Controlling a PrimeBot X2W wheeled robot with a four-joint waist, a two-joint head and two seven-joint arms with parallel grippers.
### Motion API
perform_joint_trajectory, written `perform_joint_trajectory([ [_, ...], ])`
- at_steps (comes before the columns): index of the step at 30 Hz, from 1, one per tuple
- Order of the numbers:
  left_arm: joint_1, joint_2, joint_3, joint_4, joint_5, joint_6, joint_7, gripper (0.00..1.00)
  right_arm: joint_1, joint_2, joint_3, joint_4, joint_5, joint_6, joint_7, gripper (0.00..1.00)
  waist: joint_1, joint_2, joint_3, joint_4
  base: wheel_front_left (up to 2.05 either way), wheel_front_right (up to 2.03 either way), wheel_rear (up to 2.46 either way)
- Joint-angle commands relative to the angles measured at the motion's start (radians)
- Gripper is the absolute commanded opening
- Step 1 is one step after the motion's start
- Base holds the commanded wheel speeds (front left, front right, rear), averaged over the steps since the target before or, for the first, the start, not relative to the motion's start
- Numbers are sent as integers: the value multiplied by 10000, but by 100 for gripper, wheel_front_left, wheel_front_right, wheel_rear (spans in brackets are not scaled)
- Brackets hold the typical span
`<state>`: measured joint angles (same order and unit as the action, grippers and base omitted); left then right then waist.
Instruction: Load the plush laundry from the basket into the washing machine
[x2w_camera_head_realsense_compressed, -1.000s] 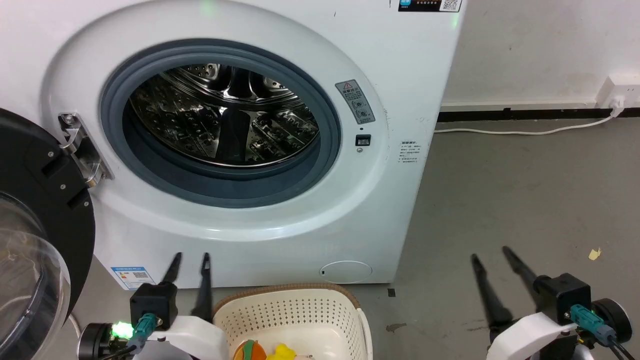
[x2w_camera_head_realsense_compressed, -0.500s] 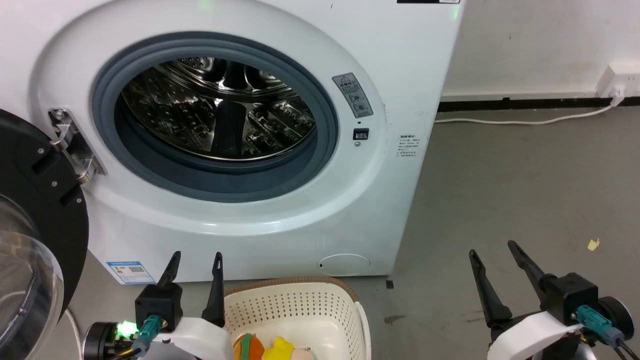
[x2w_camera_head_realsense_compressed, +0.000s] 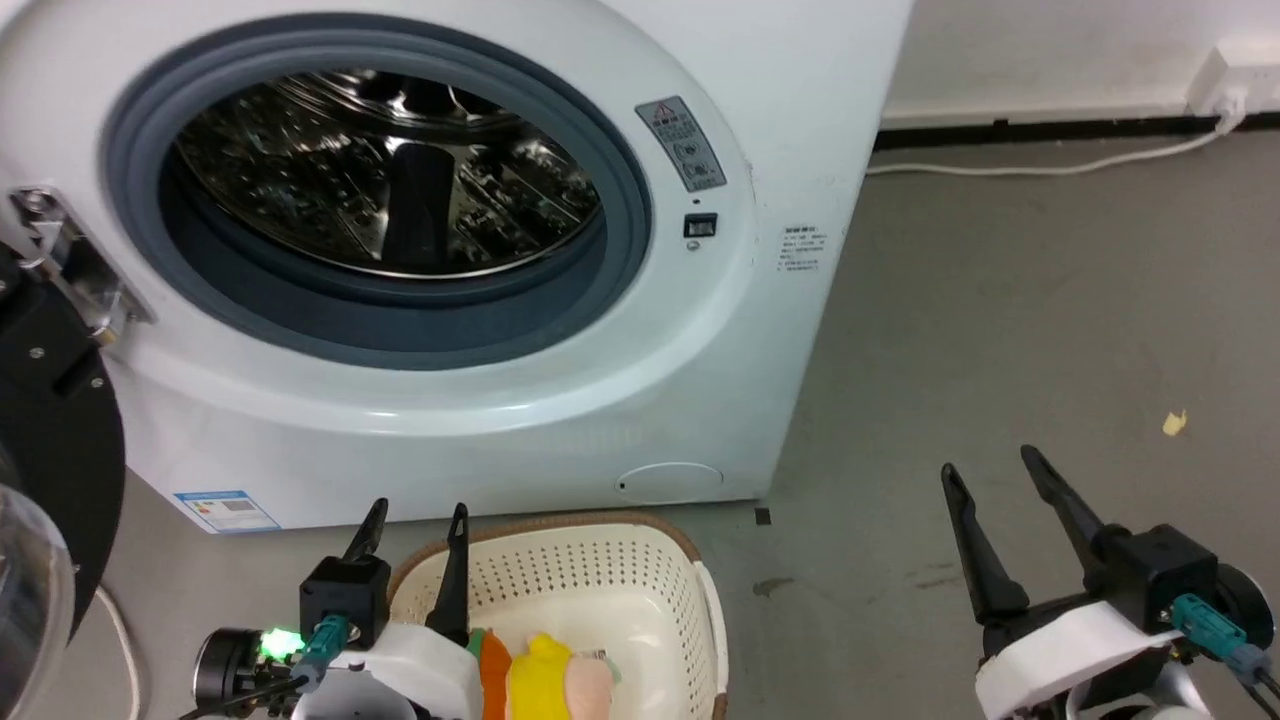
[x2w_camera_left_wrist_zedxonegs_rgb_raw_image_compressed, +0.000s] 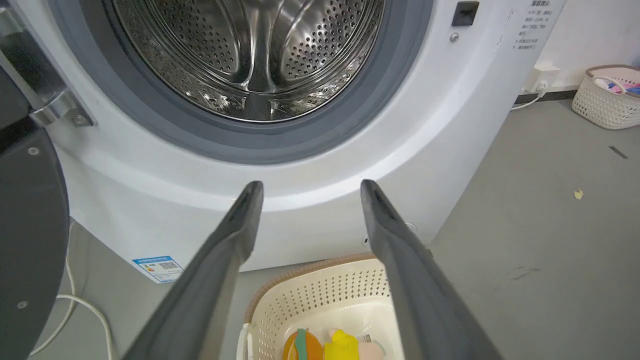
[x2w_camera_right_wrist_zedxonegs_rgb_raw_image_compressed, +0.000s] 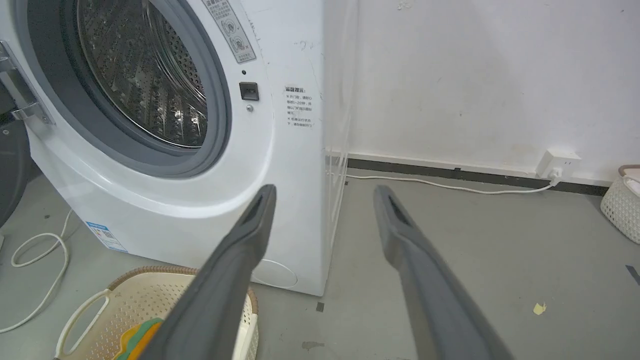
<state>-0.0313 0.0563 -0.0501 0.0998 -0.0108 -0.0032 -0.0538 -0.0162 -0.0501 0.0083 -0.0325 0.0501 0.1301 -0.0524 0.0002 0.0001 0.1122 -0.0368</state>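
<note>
Plush laundry (x2w_camera_head_realsense_compressed: 545, 680) lies in the basket (x2w_camera_head_realsense_compressed: 600, 560) on the floor (x2w_camera_head_realsense_compressed: 1000, 300), just before the washing machine (x2w_camera_head_realsense_compressed: 700, 350), whose door (x2w_camera_head_realsense_compressed: 50, 450) hangs open. We see our left claw (x2w_camera_head_realsense_compressed: 420, 506) spread, empty, by the basket's left rim; right claw (x2w_camera_head_realsense_compressed: 987, 461) spread, empty, well apart over floor.

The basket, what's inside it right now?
The basket holds the plush laundry: yellow body, orange and green part, peach head. The left forearm covers the basket's left corner and its near end is out of frame, so what lies there cannot be seen.
</note>
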Motion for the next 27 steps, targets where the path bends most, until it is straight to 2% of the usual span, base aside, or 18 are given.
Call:
perform_joint_trajectory([
  [1, -243, 94, -47, 192, -32, -63, -93, 100, -205, 0, 1, -124, 74, 1, -115, 100, -1, -1, 198, -114, 0, 0, 0],
  [13, -1155, 344, -302, 1921, -100, -245, -264, 100, -527, 0, 131, -383, 408, 2, -365, 100, -1, -1, 1160, -562, 0, 0, 0],
  [27, -2406, 857, -767, 4066, -112, -458, 99, 100, -917, 0, 256, -649, 955, 3, -656, 100, -2, -1, 2438, -1178, 0, 0, 0],
])
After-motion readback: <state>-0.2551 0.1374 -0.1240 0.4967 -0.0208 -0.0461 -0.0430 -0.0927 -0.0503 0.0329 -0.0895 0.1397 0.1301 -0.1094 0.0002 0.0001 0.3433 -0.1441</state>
